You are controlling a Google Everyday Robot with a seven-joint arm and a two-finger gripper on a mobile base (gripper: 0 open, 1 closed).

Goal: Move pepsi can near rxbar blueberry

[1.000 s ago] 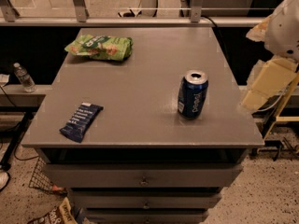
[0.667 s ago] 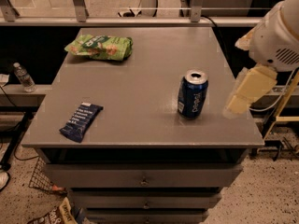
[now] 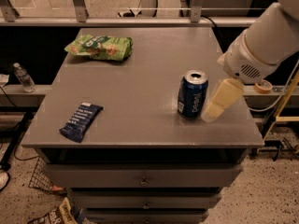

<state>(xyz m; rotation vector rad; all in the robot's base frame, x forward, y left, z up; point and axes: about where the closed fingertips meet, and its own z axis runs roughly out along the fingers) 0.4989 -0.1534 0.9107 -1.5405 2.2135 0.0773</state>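
The pepsi can (image 3: pixel 192 94) stands upright on the right half of the grey table (image 3: pixel 140 69), dark blue with a silver top and white lettering. The rxbar blueberry (image 3: pixel 81 121), a flat dark blue bar with white text, lies near the table's front left corner. My gripper (image 3: pixel 218 104) reaches in from the upper right on a white arm; its cream-coloured finger (image 3: pixel 223 98) hangs just right of the can, close beside it. The gripper holds nothing.
A green snack bag (image 3: pixel 100 47) lies at the table's back left. A water bottle (image 3: pixel 23 77) stands on a ledge to the left. Drawers sit under the tabletop. A roll of tape (image 3: pixel 263 86) lies on the ledge at right. Cables and a wire basket lie on the floor.
My gripper has moved left and down from the table's right edge to just beside the pepsi can. The can, bar and bag have not moved.
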